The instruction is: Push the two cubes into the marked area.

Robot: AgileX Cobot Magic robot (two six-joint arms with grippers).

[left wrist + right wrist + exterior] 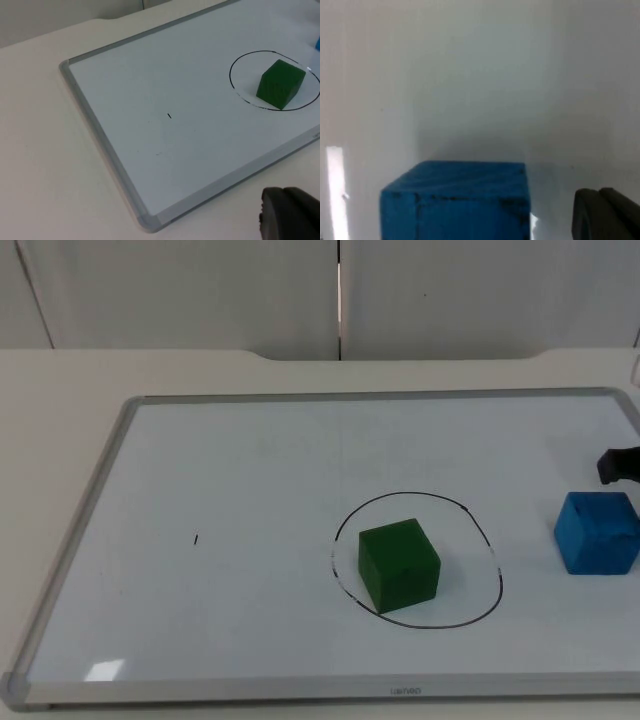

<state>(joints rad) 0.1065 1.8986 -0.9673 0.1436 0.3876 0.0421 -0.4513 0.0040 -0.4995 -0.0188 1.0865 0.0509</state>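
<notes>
A green cube (398,566) (280,84) stands inside the black hand-drawn circle (470,613) (240,92) on the whiteboard (240,490), towards the circle's left side. A blue cube (598,532) (460,200) sits on the board to the right of the circle, outside it. My right gripper (620,466) (605,212) is at the board's right edge, just behind the blue cube and close to it. My left gripper (290,215) waits off the board's near left corner, far from both cubes.
The whiteboard has a grey metal frame (90,510) (100,145) and lies on the white table (50,420). A small black mark (196,539) (169,116) is on the board's left half. The grey partition wall (200,290) closes off the back.
</notes>
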